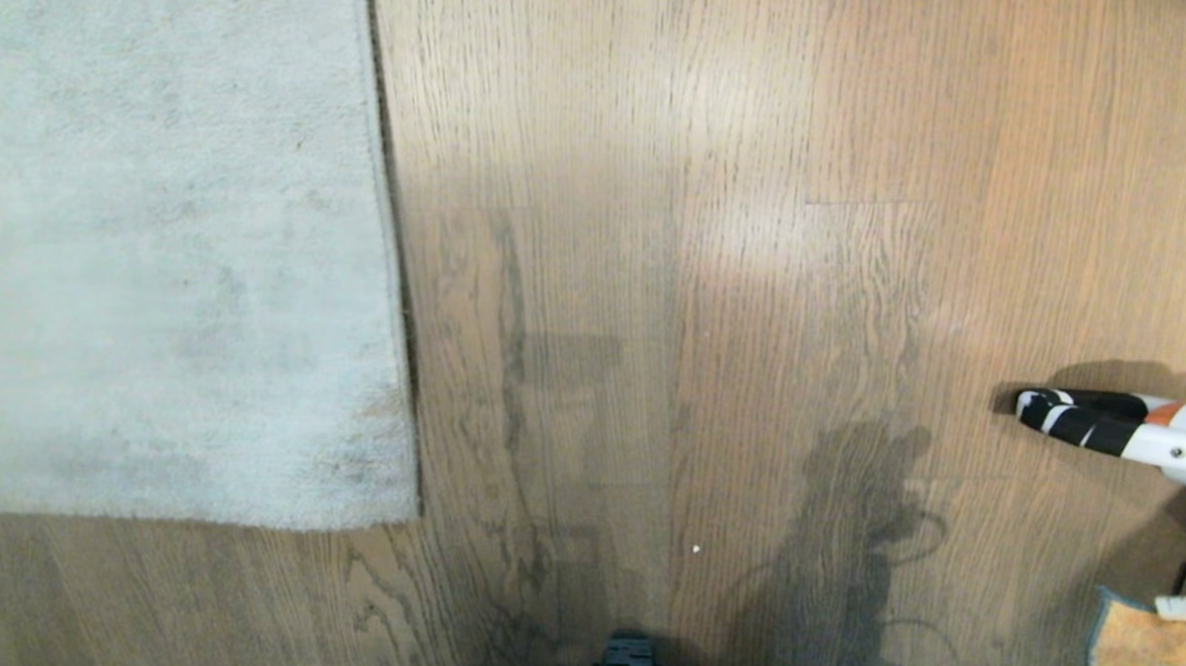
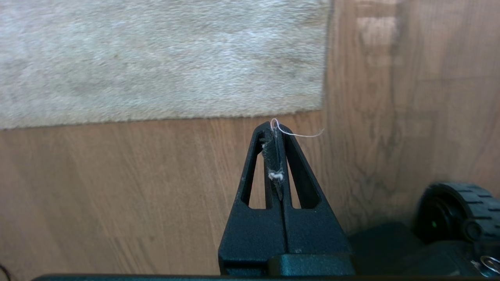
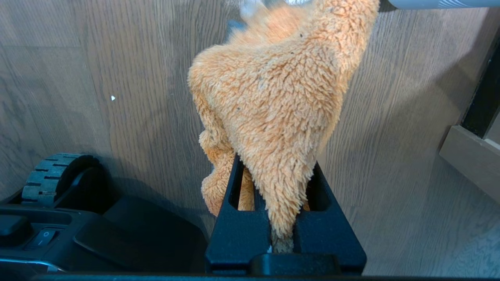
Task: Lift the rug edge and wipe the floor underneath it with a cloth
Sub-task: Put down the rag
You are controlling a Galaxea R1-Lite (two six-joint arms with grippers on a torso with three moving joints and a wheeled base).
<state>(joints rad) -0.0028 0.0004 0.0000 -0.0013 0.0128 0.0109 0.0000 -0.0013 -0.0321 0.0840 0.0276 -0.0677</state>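
My right hand [image 3: 273,183] is clamped on the cloth [image 3: 273,97], hanging above the floor [image 1: 735,279]. My left hand [image 2: 275,134] is pressed shut, empty, near the rug edge [image 2: 234,113], which lies flat.

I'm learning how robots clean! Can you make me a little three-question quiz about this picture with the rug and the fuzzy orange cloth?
1. True or false: the rug edge is lifted off the floor.
2. Which gripper holds the cloth? A) left gripper B) right gripper C) neither
3. Fill in: a thin pale ____ clings to the left gripper's tip.

Key:
1. False, it lies flat.
2. B, shut on the cloth; the left gripper is shut and holds nothing but lint.
3. thread
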